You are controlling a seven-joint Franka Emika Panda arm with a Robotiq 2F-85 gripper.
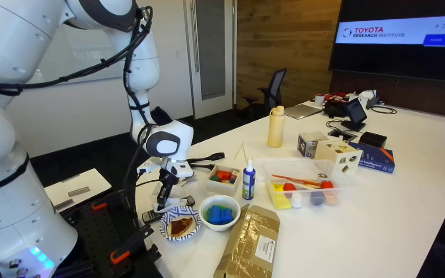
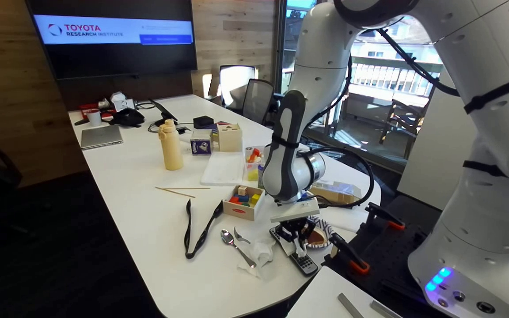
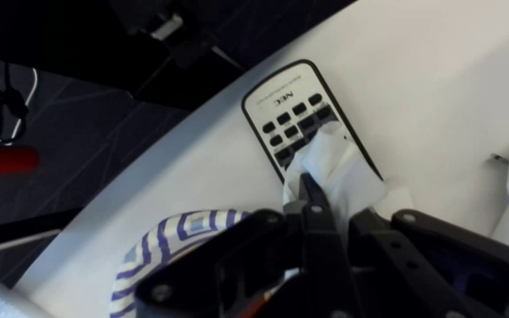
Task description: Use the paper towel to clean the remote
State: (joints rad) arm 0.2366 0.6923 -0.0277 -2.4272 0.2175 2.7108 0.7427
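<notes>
The remote (image 3: 279, 104) lies on the white table near its edge, its brand end and top buttons bare in the wrist view. It also shows in both exterior views (image 1: 151, 216) (image 2: 304, 264). My gripper (image 3: 333, 201) points down over the remote, shut on the white crumpled paper towel (image 3: 340, 165). The towel bunches between the fingers and lies over the remote's middle, hiding the buttons there. In the exterior views the gripper (image 1: 163, 200) (image 2: 298, 230) is low over the remote, with the towel (image 2: 301, 248) hanging at its fingertips. The remote's near end is hidden in the wrist view.
A patterned plate (image 1: 164, 227) with food sits right beside the remote. A white bowl (image 1: 235, 220) with blue things stands next to it. More crumpled white paper (image 2: 263, 251), a spoon (image 2: 239, 248), a fork (image 2: 240, 237), black tongs (image 2: 201, 240) and a block box (image 2: 239, 211) lie nearby.
</notes>
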